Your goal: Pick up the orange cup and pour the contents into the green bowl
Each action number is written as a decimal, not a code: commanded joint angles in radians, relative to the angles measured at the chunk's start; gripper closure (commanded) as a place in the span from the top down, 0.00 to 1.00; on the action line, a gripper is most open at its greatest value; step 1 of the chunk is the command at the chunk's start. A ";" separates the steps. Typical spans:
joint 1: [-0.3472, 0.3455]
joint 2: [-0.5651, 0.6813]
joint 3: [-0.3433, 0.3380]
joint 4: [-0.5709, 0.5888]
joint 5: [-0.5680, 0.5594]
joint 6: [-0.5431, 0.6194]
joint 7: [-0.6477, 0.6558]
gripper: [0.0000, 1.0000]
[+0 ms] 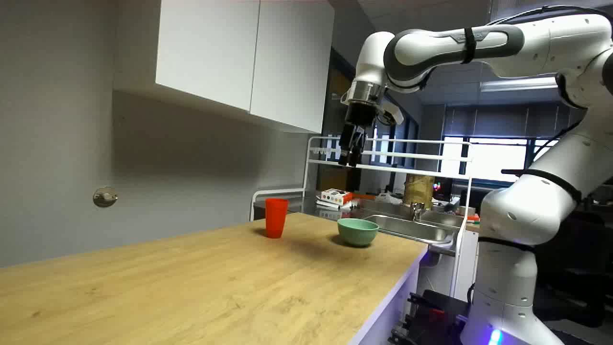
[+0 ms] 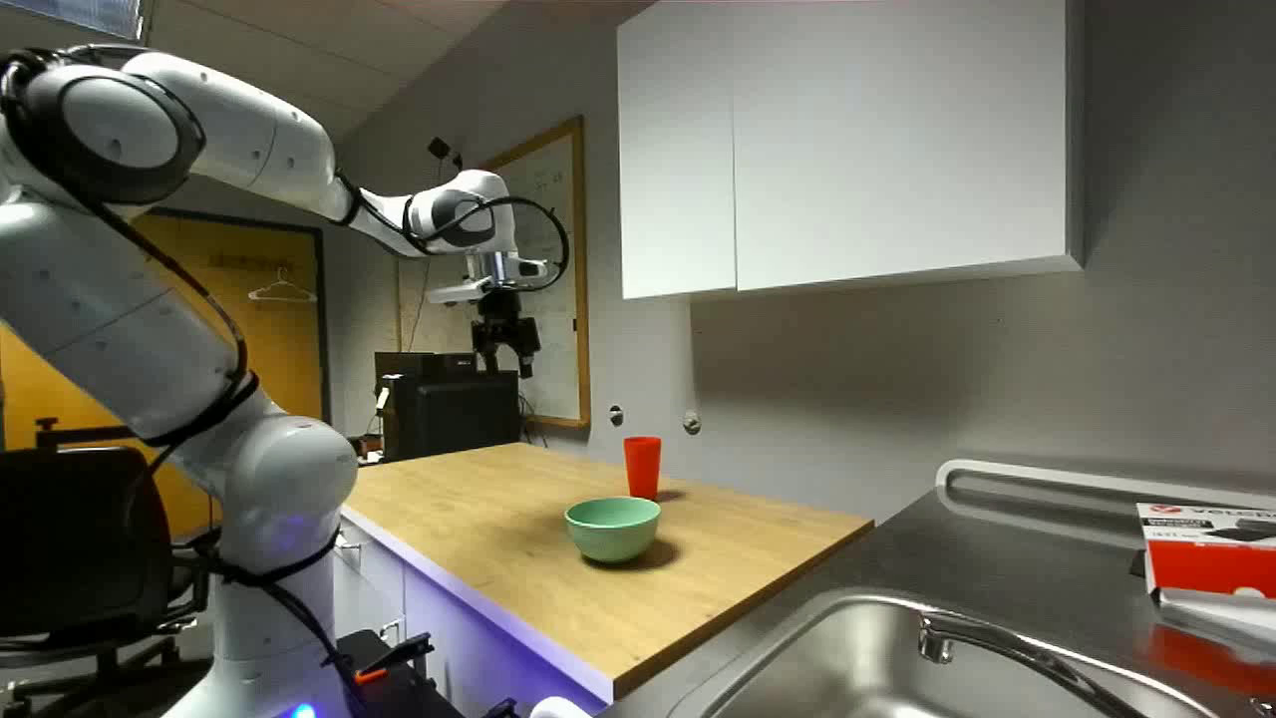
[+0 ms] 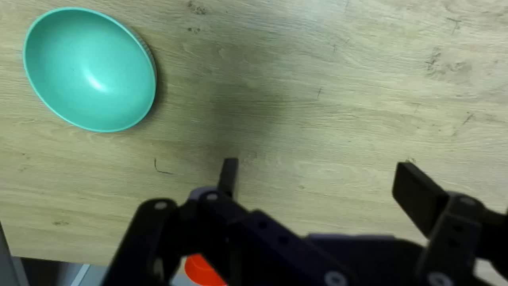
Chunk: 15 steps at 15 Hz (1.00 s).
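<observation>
The orange cup point(image 1: 276, 219) stands upright on the wooden counter near the wall; it also shows in an exterior view point(image 2: 643, 467). In the wrist view only part of the cup point(image 3: 203, 271) shows at the bottom, behind the gripper. Its contents are hidden. The green bowl point(image 1: 358, 233) sits upright on the counter, apart from the cup, also in an exterior view point(image 2: 612, 531). In the wrist view the bowl point(image 3: 91, 71) is at the upper left and looks empty. My gripper point(image 1: 349, 162) hangs well above the counter, open and empty, fingers spread in the wrist view point(image 3: 317, 163).
White wall cabinets point(image 1: 206, 52) hang above the counter point(image 1: 215, 287). A white metal rack point(image 1: 397, 155) stands at the counter's end. Beyond it is a steel sink point(image 2: 877, 648) with a faucet point(image 2: 1027, 653) and a red-white box point(image 2: 1211, 553).
</observation>
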 commanded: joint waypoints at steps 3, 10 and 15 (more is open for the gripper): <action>0.002 -0.002 -0.001 0.005 -0.001 0.001 0.001 1.00; 0.002 -0.003 -0.001 0.005 -0.001 0.001 0.001 1.00; -0.016 0.077 -0.006 0.056 -0.016 0.043 0.001 1.00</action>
